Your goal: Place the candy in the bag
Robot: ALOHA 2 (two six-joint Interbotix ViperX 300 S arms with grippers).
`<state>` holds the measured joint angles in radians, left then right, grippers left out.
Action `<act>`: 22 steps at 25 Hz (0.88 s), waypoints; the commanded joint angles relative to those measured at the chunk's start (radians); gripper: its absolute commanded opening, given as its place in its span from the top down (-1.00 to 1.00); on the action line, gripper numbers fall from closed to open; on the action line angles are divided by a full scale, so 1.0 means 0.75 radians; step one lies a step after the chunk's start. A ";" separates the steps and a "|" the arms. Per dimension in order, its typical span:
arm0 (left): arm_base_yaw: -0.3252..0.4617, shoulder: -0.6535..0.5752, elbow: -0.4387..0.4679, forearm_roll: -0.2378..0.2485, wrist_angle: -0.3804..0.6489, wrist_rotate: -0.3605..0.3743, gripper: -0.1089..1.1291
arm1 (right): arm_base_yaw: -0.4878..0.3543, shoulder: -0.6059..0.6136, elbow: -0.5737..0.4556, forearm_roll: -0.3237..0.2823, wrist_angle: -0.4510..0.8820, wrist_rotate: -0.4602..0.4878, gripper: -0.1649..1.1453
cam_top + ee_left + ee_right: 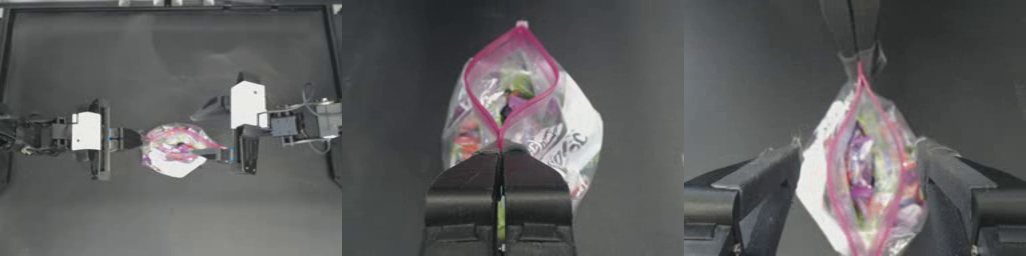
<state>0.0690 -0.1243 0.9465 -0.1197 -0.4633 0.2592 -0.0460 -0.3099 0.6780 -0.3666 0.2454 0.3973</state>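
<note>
The clear bag (pixel 175 166) with its pink zipper strip (pixel 479 60) hangs at mid-table, mouth spread open. Candy (pixel 521 82) in purple, green, red and yellow fills its inside (pixel 859 152). My left gripper (pixel 137 139) is shut on the left end of the zipper rim (pixel 501 145); across the bag, the right wrist view shows it (pixel 856 50) pinching that far corner. From the right, my right gripper (pixel 215 154) stands open at the bag's other end, and its fingers (pixel 777 170) flank the bag's two sides, close to the plastic.
The dark table (pixel 167 65) lies bare around the bag. A raised frame edge (pixel 167 7) runs along the back and sides. The right arm's cables (pixel 310 107) hang near the right edge.
</note>
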 commanded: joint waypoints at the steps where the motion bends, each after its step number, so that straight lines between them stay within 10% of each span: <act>1: 0.002 -0.078 -0.022 -0.002 -0.004 0.004 0.71 | 0.000 -0.031 -0.012 0.004 -0.018 0.002 -0.71; 22: -0.006 -0.225 0.088 -0.004 -0.012 0.004 0.71 | 0.000 -0.033 0.004 0.027 0.008 0.025 -0.71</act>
<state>0.0660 -0.2485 1.0186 -0.1212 -0.4633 0.2608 -0.0460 -0.3114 0.6918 -0.3543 0.2516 0.4142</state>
